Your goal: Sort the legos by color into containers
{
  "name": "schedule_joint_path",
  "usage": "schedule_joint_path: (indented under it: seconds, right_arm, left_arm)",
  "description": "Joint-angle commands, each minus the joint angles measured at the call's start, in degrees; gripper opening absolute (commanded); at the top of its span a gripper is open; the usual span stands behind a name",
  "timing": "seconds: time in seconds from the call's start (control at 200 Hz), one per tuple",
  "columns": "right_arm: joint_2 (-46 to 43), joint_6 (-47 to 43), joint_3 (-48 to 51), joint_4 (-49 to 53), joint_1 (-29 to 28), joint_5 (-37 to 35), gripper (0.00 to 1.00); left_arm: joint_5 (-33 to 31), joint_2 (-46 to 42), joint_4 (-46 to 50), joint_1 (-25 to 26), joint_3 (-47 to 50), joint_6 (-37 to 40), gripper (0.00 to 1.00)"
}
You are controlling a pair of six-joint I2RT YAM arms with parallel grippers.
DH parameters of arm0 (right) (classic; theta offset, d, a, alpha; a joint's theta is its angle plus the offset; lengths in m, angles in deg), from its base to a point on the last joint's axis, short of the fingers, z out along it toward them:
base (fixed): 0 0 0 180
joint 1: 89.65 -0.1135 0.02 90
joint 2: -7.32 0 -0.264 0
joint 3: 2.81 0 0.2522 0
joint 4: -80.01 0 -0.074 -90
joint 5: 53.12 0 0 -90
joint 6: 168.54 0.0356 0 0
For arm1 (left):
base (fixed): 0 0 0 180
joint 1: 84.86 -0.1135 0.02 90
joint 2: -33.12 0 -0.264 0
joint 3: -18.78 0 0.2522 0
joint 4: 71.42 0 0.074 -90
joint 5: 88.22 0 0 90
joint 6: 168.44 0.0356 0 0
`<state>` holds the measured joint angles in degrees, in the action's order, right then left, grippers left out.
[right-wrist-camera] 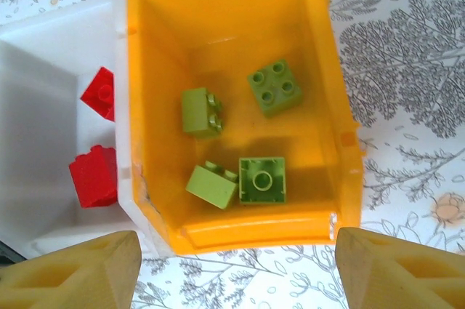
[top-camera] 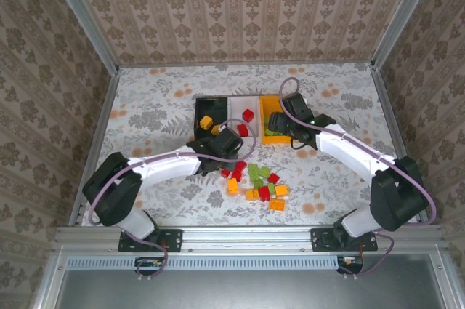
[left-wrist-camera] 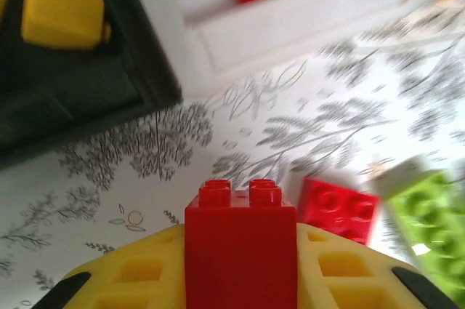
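Between the left gripper's [left-wrist-camera: 240,291] yellow pads [left-wrist-camera: 160,280] sits a red brick [left-wrist-camera: 240,236], studs forward, the jaws closed tight on it. It is low over the table [left-wrist-camera: 145,178], near the front walls of the black bin [left-wrist-camera: 80,91] and the white bin [left-wrist-camera: 290,25]; whether it is lifted clear I cannot tell. The right gripper [right-wrist-camera: 236,269] stands wide and holds nothing, hanging over the orange bin [right-wrist-camera: 218,11], where four green bricks [right-wrist-camera: 275,89] lie. Two red bricks [right-wrist-camera: 94,176] lie in the white bin, and at least one yellow brick [top-camera: 206,121] in the black. Roughly a third looks sorted (my estimate). A dozen or so mixed legos [top-camera: 258,184] lie loose on the table between the arms, and the gripped red one, I judge, belongs in the white bin.
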<state>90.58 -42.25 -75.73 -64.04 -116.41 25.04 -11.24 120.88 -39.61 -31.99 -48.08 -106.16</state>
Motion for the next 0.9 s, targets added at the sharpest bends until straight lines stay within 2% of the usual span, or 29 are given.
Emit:
schedule_joint_path:
  seconds: [0.0, 0.365, 0.54, 0.595, 0.73, 0.895]
  right_arm:
    - [-2.9, 2.1, 3.5, -1.0, 0.4, -1.2, 0.73]
    - [-8.2, 3.6, 11.4, -0.8, 0.5, -0.4, 0.73]
    - [-10.0, 3.3, 12.5, -0.3, 0.4, -0.5, 0.73]
    - [-10.3, 3.4, 12.6, -0.2, 0.5, -0.3, 0.73]
    - [-10.6, 3.5, 12.1, 0.2, 0.5, 0.0, 0.73]
    - [-10.8, 3.0, 11.4, 0.2, 0.5, 1.2, 0.74]
  left_arm:
    - [0.5, -3.1, 1.1, 0.2, -6.4, 3.2, 0.29]
    - [1.8, 15.3, 2.6, -5.9, -29.1, 9.5, 0.3]
    - [2.3, 22.8, 5.1, -8.2, -35.7, 9.8, 0.33]
    - [2.6, 23.7, 5.2, -8.6, -36.4, 9.5, 0.39]
    - [3.7, 22.6, 5.1, -8.4, -36.5, 8.8, 0.61]
    - [4.8, 14.8, 2.9, -6.0, -31.0, 7.7, 0.75]
